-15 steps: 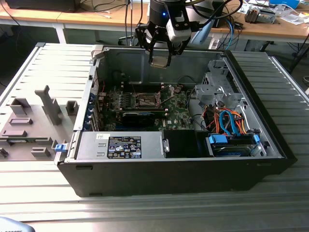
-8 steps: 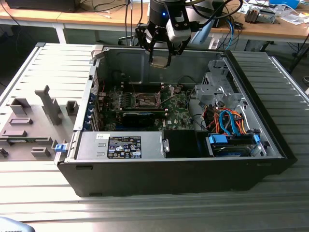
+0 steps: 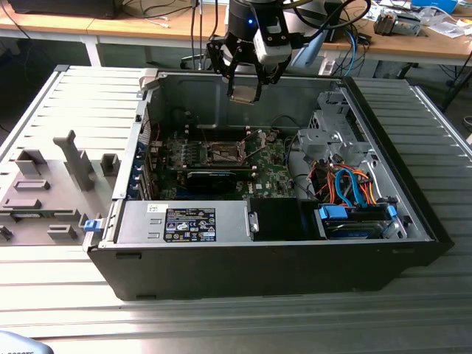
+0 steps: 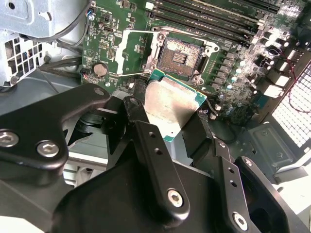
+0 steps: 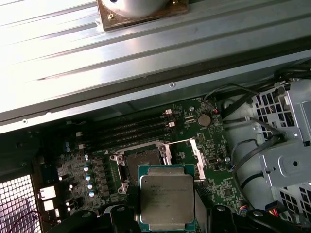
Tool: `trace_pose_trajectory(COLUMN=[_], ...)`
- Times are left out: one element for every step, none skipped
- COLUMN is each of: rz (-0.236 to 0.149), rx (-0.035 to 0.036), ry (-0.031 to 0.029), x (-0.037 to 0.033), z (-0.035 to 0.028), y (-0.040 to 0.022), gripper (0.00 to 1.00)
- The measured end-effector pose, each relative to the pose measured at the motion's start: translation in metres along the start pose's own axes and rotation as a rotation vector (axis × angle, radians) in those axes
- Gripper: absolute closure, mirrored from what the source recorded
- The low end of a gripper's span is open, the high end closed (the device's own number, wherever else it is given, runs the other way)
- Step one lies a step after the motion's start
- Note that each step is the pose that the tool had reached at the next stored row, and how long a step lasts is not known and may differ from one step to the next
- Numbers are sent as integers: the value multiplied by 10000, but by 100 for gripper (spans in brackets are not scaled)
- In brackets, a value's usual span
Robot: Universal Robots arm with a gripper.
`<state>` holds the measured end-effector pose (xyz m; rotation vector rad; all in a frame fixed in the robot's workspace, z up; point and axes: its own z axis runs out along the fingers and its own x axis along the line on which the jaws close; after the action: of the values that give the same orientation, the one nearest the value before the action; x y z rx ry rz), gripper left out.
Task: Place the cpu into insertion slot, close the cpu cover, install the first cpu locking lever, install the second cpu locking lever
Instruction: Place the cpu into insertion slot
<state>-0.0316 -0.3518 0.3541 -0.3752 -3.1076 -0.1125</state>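
In the exterior view, a grey fixture tray (image 3: 44,188) lies on the ribbed metal table (image 3: 236,317) at about nine o'clock from the open computer case (image 3: 265,258). Inside the case, a silver power supply (image 3: 184,221) sits at seven o'clock. The insertion slot (image 3: 223,153) is on the green motherboard (image 3: 269,173) near the middle, and a long black expansion card (image 3: 210,177) lies just beside it at six o'clock.

The gripper (image 3: 245,90) hangs at twelve o'clock, over the case's far wall and well above the board. Its claw is clamped on the cpu (image 3: 243,94). In both wrist views, the two black fingers (image 4: 148,150) press on opposite edges of the chip, whose pale metal face is exposed. The chip is held in the air, apart from the socket, and the socket's dark centre lies bare.

The cpu cover (image 4: 132,54) is swung open and stands off one side of the slot. A thin wire locking lever (image 4: 131,74) lies loose along it.

To the exterior view's right, a metal drive cage (image 3: 332,133) sits at two o'clock, with blue and orange cables (image 3: 346,184) at four o'clock.
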Motion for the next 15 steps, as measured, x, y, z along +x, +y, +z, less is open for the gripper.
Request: trace_pose_trajectory(rz=[6, 18, 26, 34, 43, 56, 64, 70, 78, 84, 90, 100, 109, 115, 122], rx=[0, -1, 0, 0, 0, -1, -1, -1, -2, -1, -2, -2, -2, -2, -2], ry=[0, -2, -2, -2, -3, -4, -5, -5, -6, -6, -6, -7, -8, -8, -9], x=[0, 0, 0, 0, 0, 0, 0, 0, 0, 0, 0, 0, 0, 0, 0], z=[0, 0, 0, 0, 0, 0, 0, 0, 0, 0, 0, 1, 1, 0, 1], y=[0, 0, 0, 0, 0, 0, 0, 0, 0, 0, 0, 0, 0, 0, 0], gripper=[45, 45, 45, 45, 45, 45, 45, 45, 45, 45, 45, 45, 45, 45, 45])
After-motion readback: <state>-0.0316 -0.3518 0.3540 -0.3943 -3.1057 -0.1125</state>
